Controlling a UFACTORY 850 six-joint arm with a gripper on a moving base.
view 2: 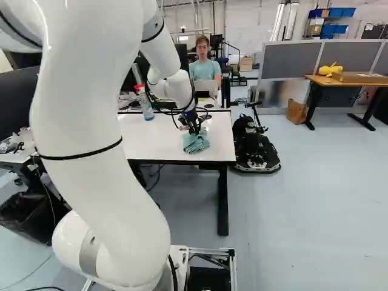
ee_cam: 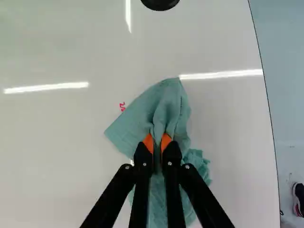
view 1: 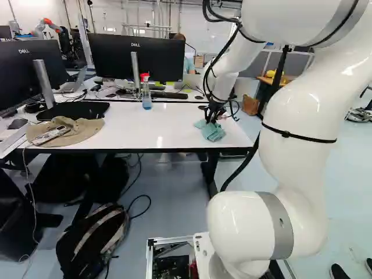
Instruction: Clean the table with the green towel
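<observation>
The gripper (view 2: pixel 194 131) is closed on the towel (view 2: pixel 196 143), pinching a fold of it between its orange pads (ee_cam: pixel 148 142). The towel lies bunched on the white table (view 1: pixel 168 125), toward the table's right end and close to its near edge. Part of it spreads flat on the far side of the fingers, and a crumpled part shows beneath and to the right of them. A small red mark (ee_cam: pixel 122 106) is on the tabletop just left of the towel. A black disc (ee_cam: pixel 160 4) sits farther back.

Left of the towel and farther back, a bottle (view 1: pixel 146 96) with a red top stands upright. At the table's left, a phone (view 1: pixel 51 136) rests on a tan hat (view 1: pixel 84 129).
</observation>
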